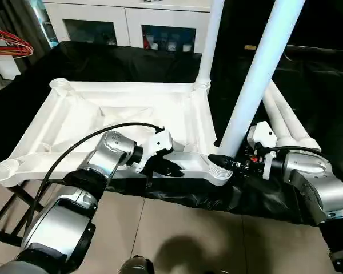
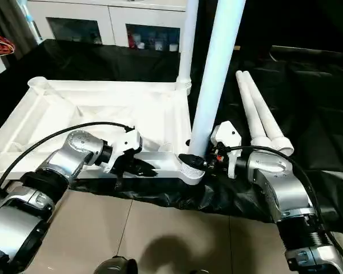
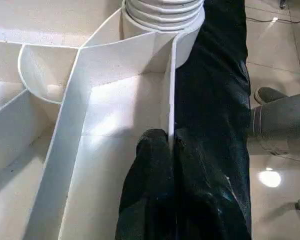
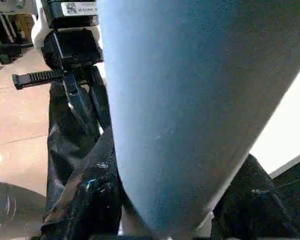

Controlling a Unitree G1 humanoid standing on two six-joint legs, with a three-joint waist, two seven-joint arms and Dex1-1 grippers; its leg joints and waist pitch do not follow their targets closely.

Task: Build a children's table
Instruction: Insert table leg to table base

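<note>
Left eye view: white ribbed upturned table top (image 1: 103, 123), two upright legs (image 1: 257, 74).

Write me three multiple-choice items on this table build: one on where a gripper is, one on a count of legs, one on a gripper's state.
1. Where is the left gripper?
A. on the table top's near wall
B. on a loose leg
C. on the cabinet

2. How many legs stand upright in corner sockets?
A. none
B. two
C. four

3. The right gripper is
A. open over the floor
B. shut on the near upright leg
C. holding a hanger

Answers: 1 A, its fingers straddle the wall; 2 B, the near leg and far leg stand, while two loose legs lie on the black cloth; 3 B, its fingers flank the leg's base.
</note>
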